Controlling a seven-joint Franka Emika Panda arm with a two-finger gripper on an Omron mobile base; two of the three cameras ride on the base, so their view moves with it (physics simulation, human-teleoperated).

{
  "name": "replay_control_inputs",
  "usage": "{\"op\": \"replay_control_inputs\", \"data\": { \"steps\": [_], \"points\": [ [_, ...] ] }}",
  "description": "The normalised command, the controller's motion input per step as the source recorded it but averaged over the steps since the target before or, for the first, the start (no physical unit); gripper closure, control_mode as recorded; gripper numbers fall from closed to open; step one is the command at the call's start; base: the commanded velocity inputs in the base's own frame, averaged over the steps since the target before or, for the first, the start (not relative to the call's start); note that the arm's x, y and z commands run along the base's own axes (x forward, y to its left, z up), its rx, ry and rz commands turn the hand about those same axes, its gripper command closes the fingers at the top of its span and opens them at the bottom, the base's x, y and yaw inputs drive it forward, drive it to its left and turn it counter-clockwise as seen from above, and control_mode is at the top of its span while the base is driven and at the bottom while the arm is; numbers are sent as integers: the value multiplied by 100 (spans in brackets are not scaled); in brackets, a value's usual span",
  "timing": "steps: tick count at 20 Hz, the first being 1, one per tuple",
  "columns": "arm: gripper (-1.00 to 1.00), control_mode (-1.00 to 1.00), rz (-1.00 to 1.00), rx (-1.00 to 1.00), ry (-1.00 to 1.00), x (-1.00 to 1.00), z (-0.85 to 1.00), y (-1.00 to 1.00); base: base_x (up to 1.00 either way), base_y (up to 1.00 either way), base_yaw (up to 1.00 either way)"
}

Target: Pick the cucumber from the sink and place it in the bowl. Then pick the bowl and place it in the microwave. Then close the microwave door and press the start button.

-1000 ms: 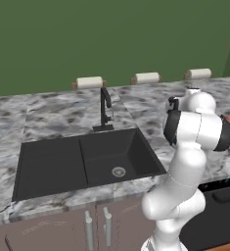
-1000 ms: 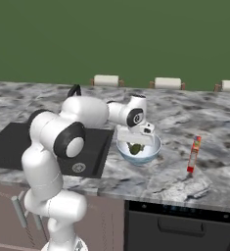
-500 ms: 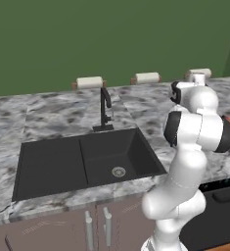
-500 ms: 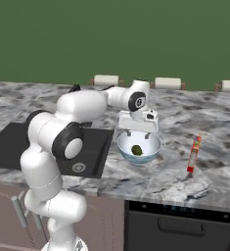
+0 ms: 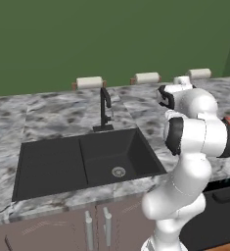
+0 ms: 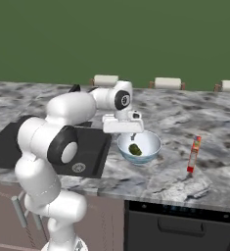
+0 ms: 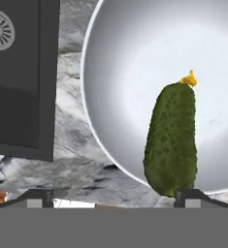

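Cucumber (image 7: 171, 140): lies inside the bowl (image 6: 150, 141), free of the fingers, stem end toward the bowl's centre.
Bowl: sits on the marble table (image 6: 185, 115) just beside the sink (image 5: 87, 159), on its right.
End effector (image 6: 127, 131): released, jaws spread wide, hovering just above the bowl's near rim with nothing held.
Step in hand: cucumber placement looks done; picking up the bowl comes next, by my judgement.
Doing it well: pinch one wall of the rim, one finger inside and one outside, clear of the cucumber; lift level so it does not roll out.
Nearby: a slim red item lies to the bowl's right; swing away from it.
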Motion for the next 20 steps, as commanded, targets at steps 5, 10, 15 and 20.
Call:
{"op": "replay_control_inputs", "data": {
  "steps": [5, 10, 15, 20],
  "points": [
    [-100, -100, 22, -2, 0, -20, 0, 17, 0, 0, 0],
    [-100, -100, 20, -2, 6, 22, -29, 0, 0, 0, 0],
    [-100, -100, 17, -4, 0, 9, -36, 0, 0, 0, 0],
    [-100, -100, 1, -4, -3, 34, -29, -5, 0, 0, 0]
  ]
}}
